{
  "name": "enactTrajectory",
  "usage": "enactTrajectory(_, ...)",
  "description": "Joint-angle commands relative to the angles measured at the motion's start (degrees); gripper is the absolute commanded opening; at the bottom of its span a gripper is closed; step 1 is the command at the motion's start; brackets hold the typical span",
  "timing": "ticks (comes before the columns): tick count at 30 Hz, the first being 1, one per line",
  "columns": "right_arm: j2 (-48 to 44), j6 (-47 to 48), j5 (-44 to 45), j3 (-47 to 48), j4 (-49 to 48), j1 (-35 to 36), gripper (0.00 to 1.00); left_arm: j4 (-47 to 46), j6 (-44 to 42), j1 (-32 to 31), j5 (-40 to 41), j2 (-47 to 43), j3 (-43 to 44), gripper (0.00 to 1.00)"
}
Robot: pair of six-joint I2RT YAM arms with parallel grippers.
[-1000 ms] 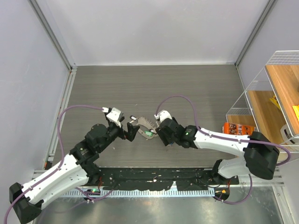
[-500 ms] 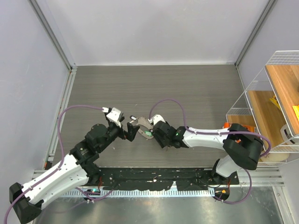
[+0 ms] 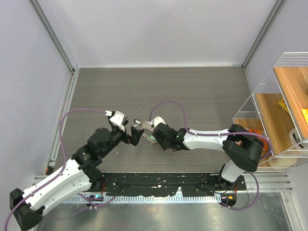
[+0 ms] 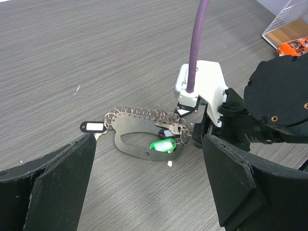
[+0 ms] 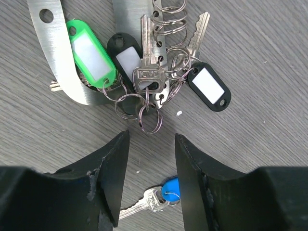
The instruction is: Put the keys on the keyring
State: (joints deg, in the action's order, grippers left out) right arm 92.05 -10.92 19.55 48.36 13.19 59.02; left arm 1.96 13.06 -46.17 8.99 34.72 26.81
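Pushed farther left vs. earlier: right gripper (image 5: pixel 150 156), jaws narrower yet apart, pinching nothing, above loose blue-tagged silver key (image 5: pixel 155 200). Left gripper (image 3: pixel 135 135) spread wide, just left of flat silvery oval metal keyring (image 4: pixel 132 148). Green- & black-tagged keys (image 5: pixel 89 53) apparently threaded; blue pending.

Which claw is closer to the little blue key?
Right. The blue key lies right beneath the open right claw. The left claw sits open on the other side of the keyring, farther away.
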Motion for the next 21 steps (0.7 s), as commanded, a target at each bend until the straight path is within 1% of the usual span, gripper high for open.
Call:
enactTrajectory(1,1.02,0.46,1.45,2.0,-2.03,0.21,0.48,-2.83,-0.31,-0.15,0.5,-0.36,-0.09,1.0)
enactTrajectory(12,3.04,1.95,2.95,3.32,-2.38,0.21,0.41,-2.84,-0.32,-0.06,0.41,0.26,0.0,1.0)
enactTrajectory(21,3.66,2.39,5.23,4.29,-1.94,-0.05,0.37,-3.01,-0.32,-0.06,0.32,0.7,0.17,0.99)
